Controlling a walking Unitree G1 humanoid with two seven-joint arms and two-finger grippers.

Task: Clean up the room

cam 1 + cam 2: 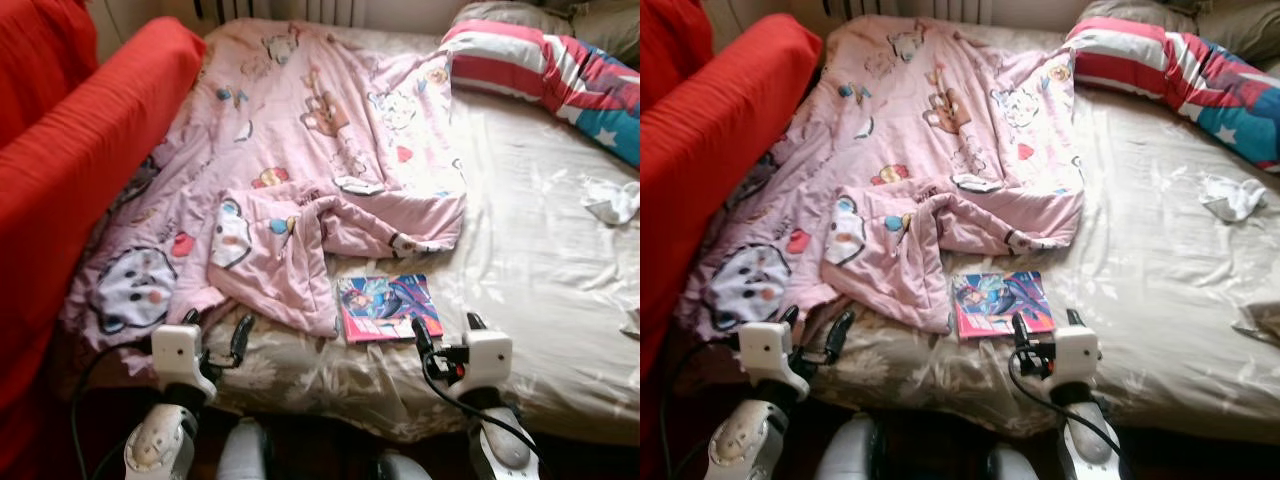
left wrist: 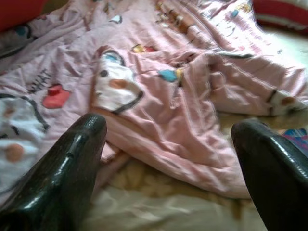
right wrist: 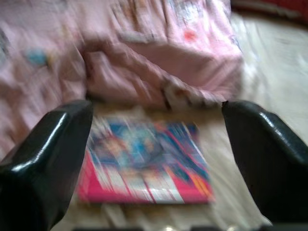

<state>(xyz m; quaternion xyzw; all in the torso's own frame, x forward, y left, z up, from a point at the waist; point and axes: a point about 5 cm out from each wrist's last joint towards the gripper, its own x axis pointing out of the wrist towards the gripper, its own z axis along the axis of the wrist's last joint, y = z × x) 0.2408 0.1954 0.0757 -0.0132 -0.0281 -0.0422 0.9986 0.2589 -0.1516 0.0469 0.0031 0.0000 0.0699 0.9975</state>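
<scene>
Tidying barely begun: crumpled pink cartoon-print quilt (image 1: 300, 190) and glossy pink-and-blue book (image 1: 388, 308) lie on the beige-sheeted bed (image 1: 540, 300); left tool (image 1: 215, 335) and right tool (image 1: 448, 335) hover at its edge, both spread, empty.

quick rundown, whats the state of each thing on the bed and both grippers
pink blanket: rumpled, near corner folded back on itself
comic book: closed, flat on the sheet, beside the blanket's edge
striped pillow: lying at the bed's far right
white cloth: crumpled on the sheet
bed sheet: wrinkled
left gripper: jaws open, holding nothing
right gripper: jaws open, facing the comic book
</scene>
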